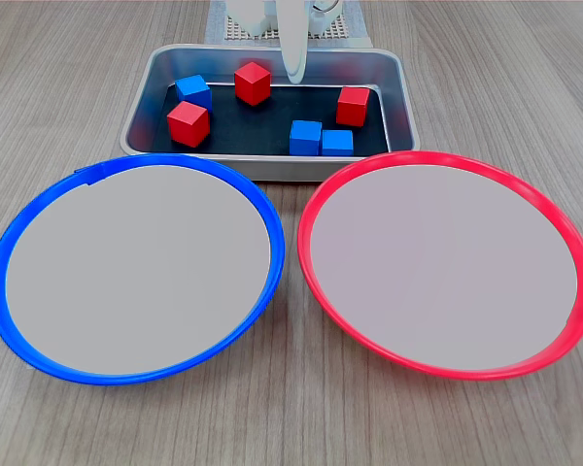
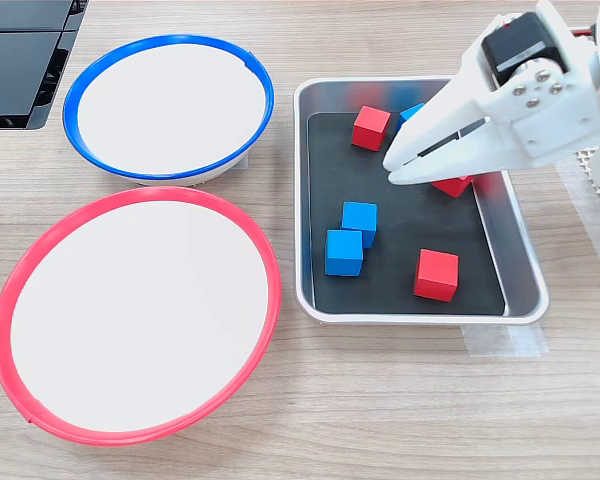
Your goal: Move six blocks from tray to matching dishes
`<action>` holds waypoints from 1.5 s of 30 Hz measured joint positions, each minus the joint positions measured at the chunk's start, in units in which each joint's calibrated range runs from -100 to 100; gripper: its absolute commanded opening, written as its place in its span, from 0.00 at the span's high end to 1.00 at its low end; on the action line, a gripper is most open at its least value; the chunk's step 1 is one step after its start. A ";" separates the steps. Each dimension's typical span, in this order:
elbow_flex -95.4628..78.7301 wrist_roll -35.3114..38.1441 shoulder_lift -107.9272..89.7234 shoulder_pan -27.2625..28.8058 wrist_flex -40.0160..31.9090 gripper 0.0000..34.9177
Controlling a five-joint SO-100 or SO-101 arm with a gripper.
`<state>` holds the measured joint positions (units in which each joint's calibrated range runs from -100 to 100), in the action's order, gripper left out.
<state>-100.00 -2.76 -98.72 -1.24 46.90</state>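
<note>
A wood-grain counter (image 2: 400, 420) carries two empty dishes: the red dish (image 2: 4, 290) and the blue dish (image 2: 72, 100), side by side and both bare. Just beside them sits the tray (image 2: 525, 280), holding all six blocks, so the sorting has not begun.

Above the tray hangs the white pincer (image 2: 392, 167), its jaws nearly together and holding nothing, tips pointing toward the dishes in the second exterior view. In the first exterior view only a pale finger (image 1: 293, 49) dips over the tray's far edge.

Three red blocks (image 2: 436, 275) lie well apart; one is partly hidden under the pincer (image 2: 450, 186). Two blue blocks (image 2: 344, 252) sit touching near the tray's dish-side wall, and a third blue block (image 1: 192, 91) peeks out behind the arm.

The likely first pick is the red block under the pincer: the jaws would need to spread wider than the cube, come down squarely astride it, and close on flat faces, not corners. The touching blue pair may want separating first.
</note>
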 measured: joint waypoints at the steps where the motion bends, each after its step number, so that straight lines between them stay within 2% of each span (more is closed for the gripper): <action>1: 0.00 0.00 0.00 0.00 0.00 0.99; 2: 0.00 0.00 0.00 0.00 0.00 0.95; 3: 0.00 0.00 0.00 0.00 0.00 0.78; 4: 0.00 0.00 0.00 0.00 0.00 0.84; 5: 0.00 0.00 0.00 0.00 0.00 0.99; 10: 0.00 -0.44 0.26 -0.53 -0.41 0.97; 12: 2.27 -2.34 6.39 -4.42 -0.16 0.91; 14: 9.17 -4.44 13.13 -5.93 3.34 0.79; 15: 13.16 -4.54 17.48 -7.79 5.55 0.67; 17: 21.96 -5.91 27.79 -8.58 10.44 0.52; 18: 26.86 -5.86 32.99 -10.88 13.13 0.42; 20: 33.21 -5.96 41.35 -11.42 16.31 0.31; 22: 37.11 -6.25 48.51 -13.54 17.78 0.24; 25: 40.83 -6.54 57.72 -14.96 18.60 0.25; 30: 42.11 -6.30 66.16 -18.41 18.76 0.36; 33: 42.11 -6.20 69.39 -18.23 18.43 0.50; 37: 42.56 -5.96 73.40 -18.94 16.48 0.85; 39: 43.92 -5.96 75.28 -18.58 16.15 0.90; 45: 49.82 -5.32 77.24 -17.08 17.78 0.93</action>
<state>-50.18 -8.08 -21.48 -18.32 64.68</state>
